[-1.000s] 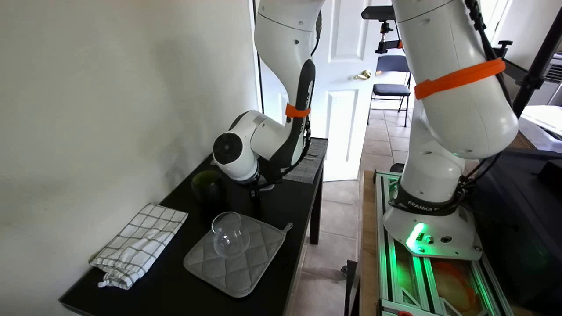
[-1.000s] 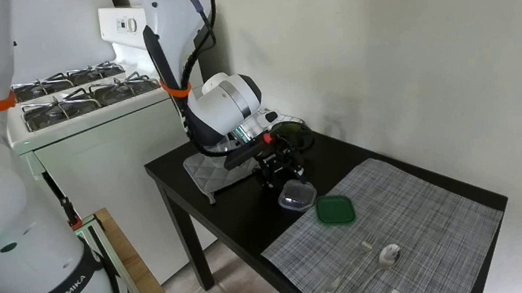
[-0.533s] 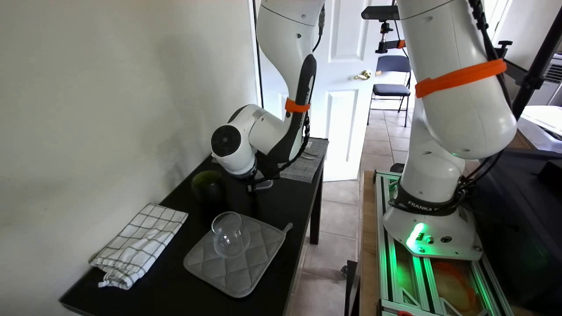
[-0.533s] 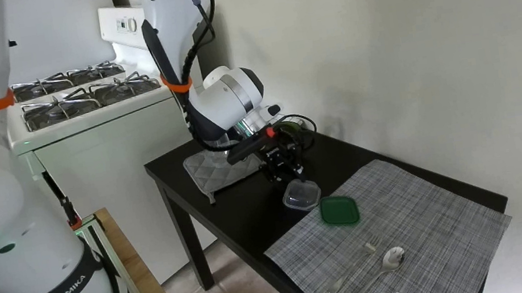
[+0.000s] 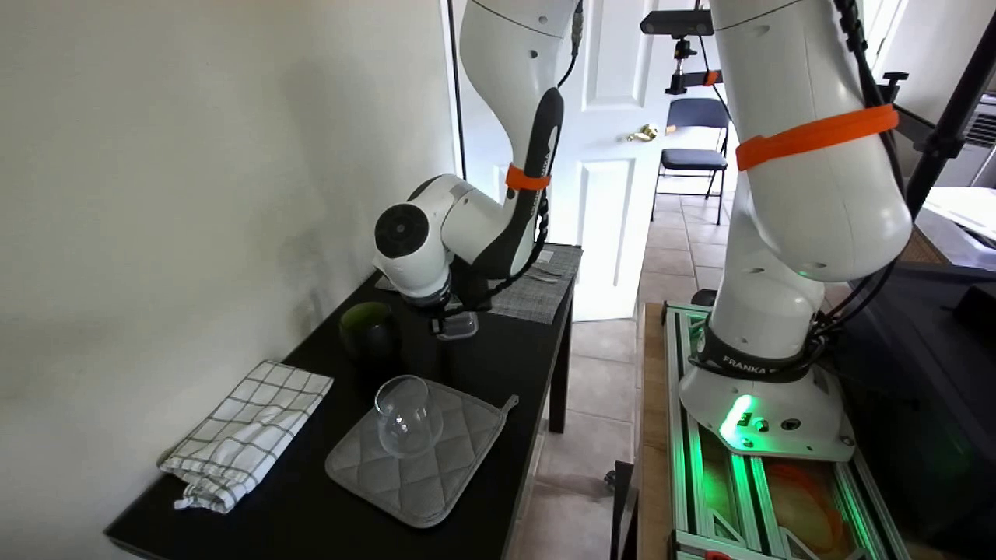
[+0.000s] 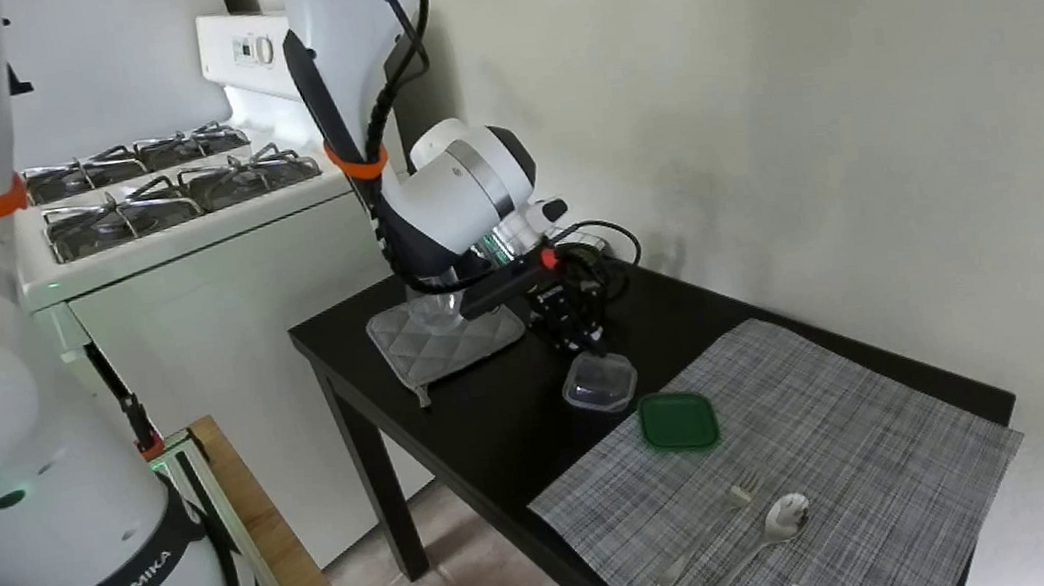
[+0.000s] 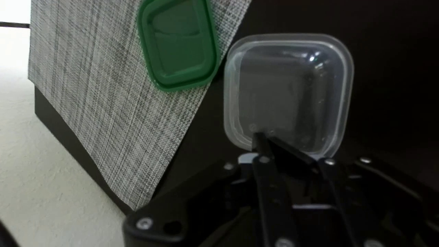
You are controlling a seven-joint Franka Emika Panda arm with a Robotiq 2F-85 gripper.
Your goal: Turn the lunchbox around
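We had the box on the bench, right by the edge of the mat, with the lid close beside it, resting on the mat's border. All turned on one relation: the box lay ahead of the pincer, not under its middle. In the wrist view the fingertips overlapped only the box's near side, left of that side's centre, so most of the box stretched beyond and to the right. Being nearly square, it offered us no long axis to line up with — its sides ran roughly along and across the pincer's own line, which we judged handy. The pincer was narrow, its tips all but together; whether a bit of rim was caught between them, or they merely stood over it, we could not tell. Nor could we say which way up the clear plastic was.

We judged the step to be a nudge or pinch at that off-centre spot — pressure there should swing the box about rather than slide it straight. The lid, so near, seemed likely to be struck if the box came round.
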